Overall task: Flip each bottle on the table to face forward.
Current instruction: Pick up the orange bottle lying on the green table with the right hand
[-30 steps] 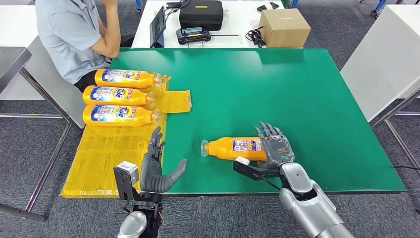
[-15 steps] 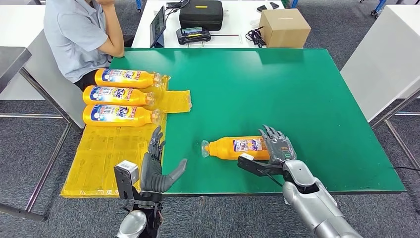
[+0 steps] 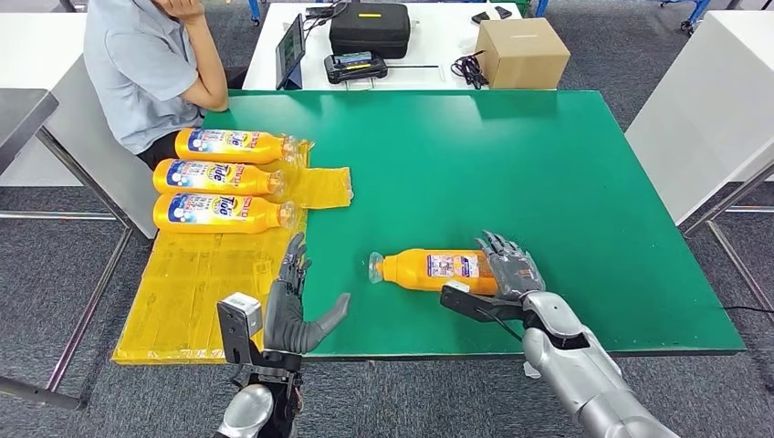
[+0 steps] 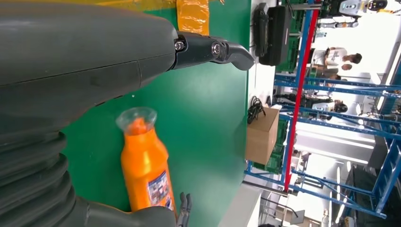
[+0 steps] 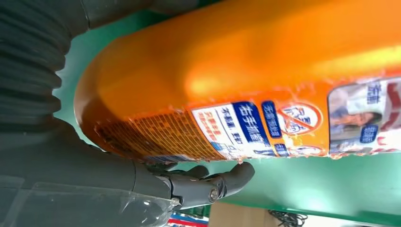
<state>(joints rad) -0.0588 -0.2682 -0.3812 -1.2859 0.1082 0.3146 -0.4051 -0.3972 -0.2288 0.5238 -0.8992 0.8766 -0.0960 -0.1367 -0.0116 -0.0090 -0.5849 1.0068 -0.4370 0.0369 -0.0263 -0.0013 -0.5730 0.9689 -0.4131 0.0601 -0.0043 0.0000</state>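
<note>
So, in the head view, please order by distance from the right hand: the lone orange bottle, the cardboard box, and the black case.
From the right hand:
1. Lone orange bottle, lying on the green table, base in the hand.
2. Cardboard box, on the white table beyond the far edge.
3. Black case, same white table, farther toward the robot's left.

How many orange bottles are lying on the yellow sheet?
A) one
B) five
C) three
C: three Tide bottles lie side by side on the yellow sheet, while a fourth bottle lies apart on the green table at the right hand.
</note>
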